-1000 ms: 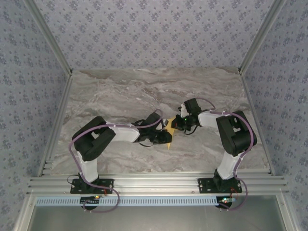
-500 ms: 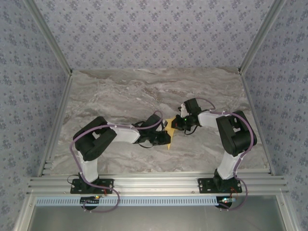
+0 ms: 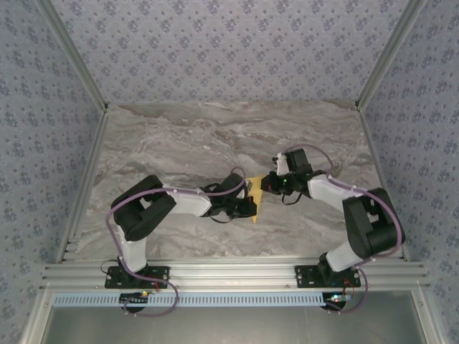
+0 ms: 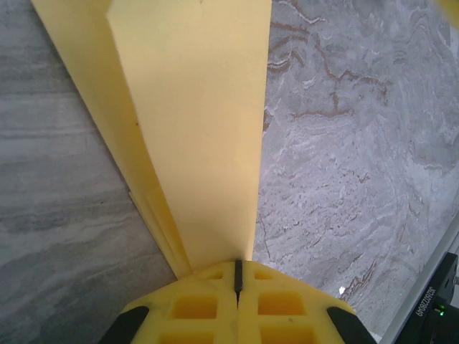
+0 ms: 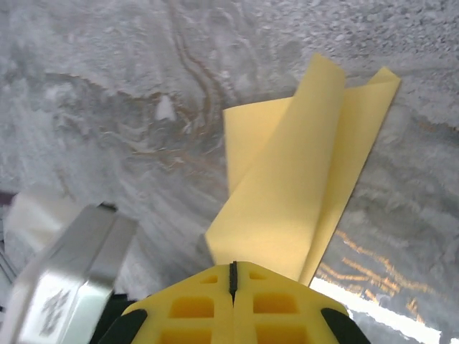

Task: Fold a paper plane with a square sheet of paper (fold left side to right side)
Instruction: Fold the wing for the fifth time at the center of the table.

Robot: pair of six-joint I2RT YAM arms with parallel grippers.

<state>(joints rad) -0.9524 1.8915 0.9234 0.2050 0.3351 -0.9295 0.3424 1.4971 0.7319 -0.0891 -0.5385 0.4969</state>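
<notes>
Item: folded yellow sheet of paper (image 4: 193, 129), mid marble table (image 3: 179, 136). My left gripper (image 4: 237, 278) is closed on one side, my right gripper (image 5: 232, 274) closed on the opposite side.

Premises: robot test enclosure, laboratory type. Evidence: marble-pattern worktop (image 3: 179, 136) bounded by aluminium extrusion rails (image 3: 229, 274), floral-print wall panels (image 3: 229, 50) on three sides, two bolted-down robot arms (image 3: 143, 211).

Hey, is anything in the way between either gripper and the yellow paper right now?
Nothing visible stands between them. The left gripper and the right gripper are each already shut on an edge of the partly folded yellow paper, with the marble table showing around it.
</notes>
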